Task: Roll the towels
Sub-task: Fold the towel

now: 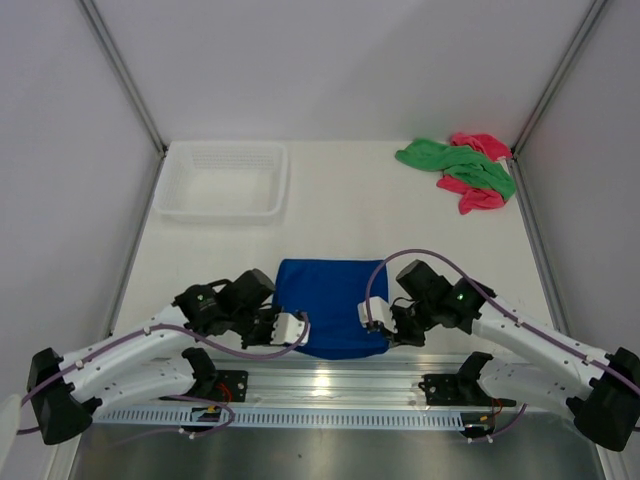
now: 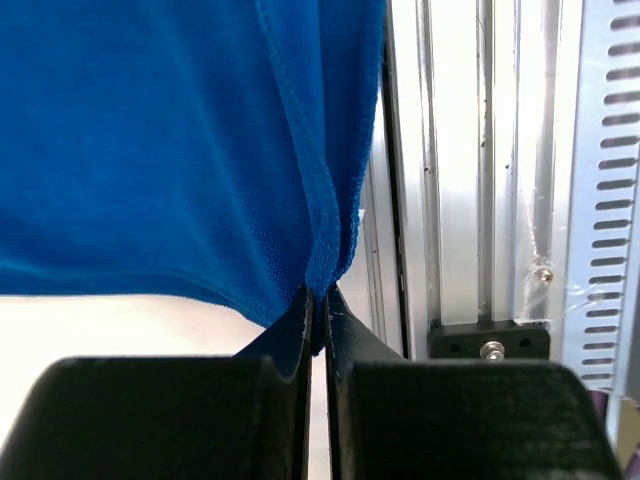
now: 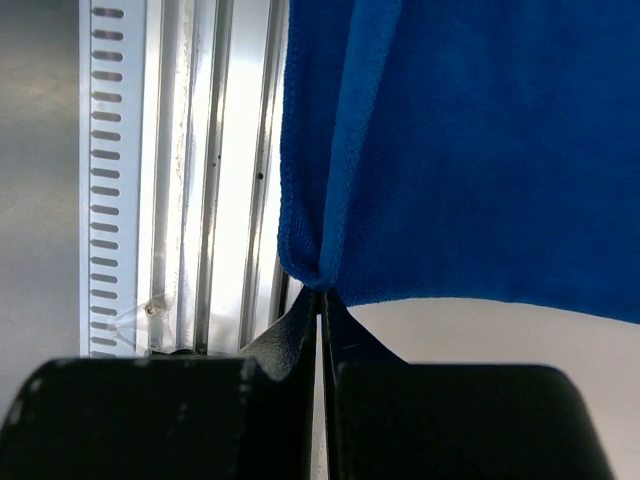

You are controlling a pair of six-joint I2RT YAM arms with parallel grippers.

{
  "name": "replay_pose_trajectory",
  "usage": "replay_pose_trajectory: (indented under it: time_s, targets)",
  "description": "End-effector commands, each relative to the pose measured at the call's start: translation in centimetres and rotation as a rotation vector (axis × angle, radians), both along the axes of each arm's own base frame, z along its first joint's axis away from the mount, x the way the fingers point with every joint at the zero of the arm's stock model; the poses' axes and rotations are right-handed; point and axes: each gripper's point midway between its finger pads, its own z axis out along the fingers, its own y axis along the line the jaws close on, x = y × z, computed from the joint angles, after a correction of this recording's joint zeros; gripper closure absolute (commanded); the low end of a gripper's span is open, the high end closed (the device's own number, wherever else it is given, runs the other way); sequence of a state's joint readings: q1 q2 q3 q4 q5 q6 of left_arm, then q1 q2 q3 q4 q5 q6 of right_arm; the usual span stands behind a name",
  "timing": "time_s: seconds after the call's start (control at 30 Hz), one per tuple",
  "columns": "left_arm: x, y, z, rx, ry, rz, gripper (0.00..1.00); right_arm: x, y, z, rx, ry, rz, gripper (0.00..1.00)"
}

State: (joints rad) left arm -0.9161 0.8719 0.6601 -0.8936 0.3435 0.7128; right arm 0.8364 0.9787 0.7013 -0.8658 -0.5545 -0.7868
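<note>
Blue towel [image 1: 330, 290] is bunching between the shut tips of my left pincer [image 2: 318, 300] and right pincer [image 3: 322, 292], so I'm aiming to roll both level.

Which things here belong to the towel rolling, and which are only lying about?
Part of the job:
- blue towel, its near corners pinched by the left end effector and the right end effector

Lying about:
- green towel
- pink towel, heaped with the green one
- white plastic basket
</note>
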Motion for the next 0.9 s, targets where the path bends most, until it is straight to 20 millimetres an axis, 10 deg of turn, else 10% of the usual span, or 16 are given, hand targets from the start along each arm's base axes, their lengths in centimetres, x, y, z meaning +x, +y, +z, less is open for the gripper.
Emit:
replay_pose_trajectory:
  time_s: [0.0, 0.37, 0.87]
  targets:
    - [0.6, -0.1, 2.4, -0.025, 0.019, 0.096, 0.99, 0.0, 0.6, 2.4, 0.032, 0.011, -0.028, 1.00]
    - [9.3, 0.0, 5.2, -0.085, -0.078, 0.391, 0.96, 7.6, 2.5, 5.4, 0.228, -0.049, -0.300, 1.00]
    - [19.0, 0.3, 3.4, 0.030, -0.079, 0.592, 0.95, 19.0, 0.3, 2.9, 0.244, -0.012, -0.710, 1.00]
